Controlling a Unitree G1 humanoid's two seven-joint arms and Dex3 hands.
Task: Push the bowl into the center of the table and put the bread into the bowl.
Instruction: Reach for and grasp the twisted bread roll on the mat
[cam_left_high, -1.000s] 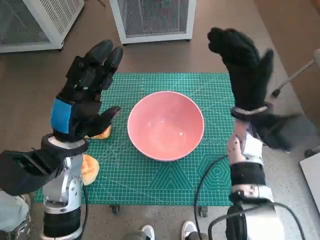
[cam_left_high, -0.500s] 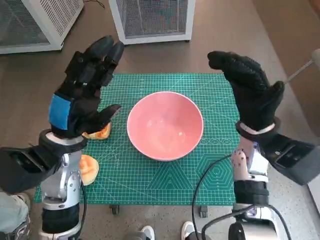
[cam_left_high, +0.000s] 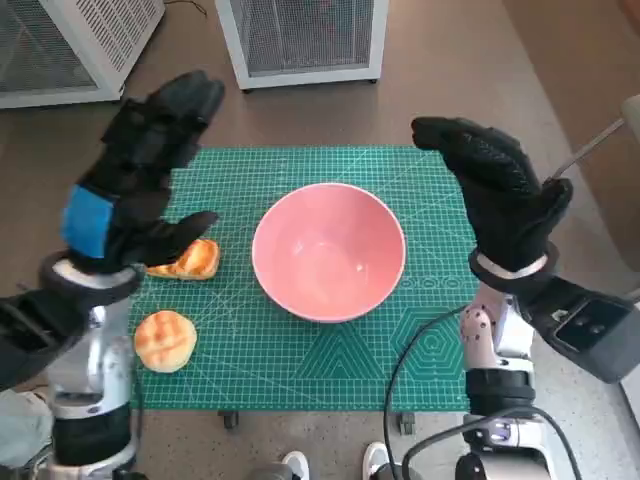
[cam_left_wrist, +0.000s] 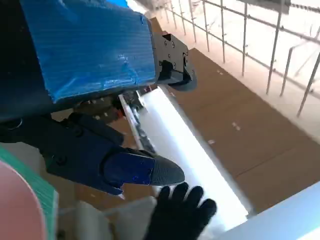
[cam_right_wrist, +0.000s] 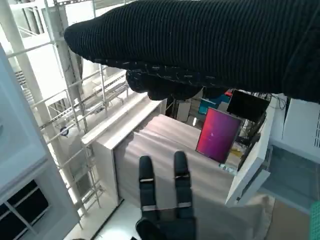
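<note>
Seen from my head camera, the pink bowl (cam_left_high: 329, 251) sits upright and empty near the middle of the green cutting mat (cam_left_high: 300, 350) that covers the surface. Only this view shows the bowl whole; my left wrist camera catches just a pink sliver of it (cam_left_wrist: 15, 205) at the picture's edge, and my right wrist camera does not show it at all.

The bowl is round, smooth and pale pink, with a lighter rim. To its left lie two pieces of bread, both resting on the mat and apart from the bowl. The nearer bread (cam_left_high: 165, 340) is a round golden bun with a scored top. The farther bread (cam_left_high: 188, 259) is an orange-brown piece, partly hidden under my left thumb.

My left robot hand (cam_left_high: 130, 180) hovers over the mat's left side, fingers stretched out and apart, holding nothing; whether the thumb touches the farther bread I cannot tell. My right robot hand (cam_left_high: 495, 190) is raised over the mat's right edge, fingers spread, also holding nothing and clear of the bowl.

The left wrist camera shows the blue tape (cam_left_wrist: 85, 45) on the hand's back, and the gloved fingertips (cam_left_wrist: 182, 207) of my right robot hand beyond. The right wrist camera shows the black fingers (cam_right_wrist: 162, 187) of my left robot hand standing straight and apart against a grey-beige draped surface.
</note>
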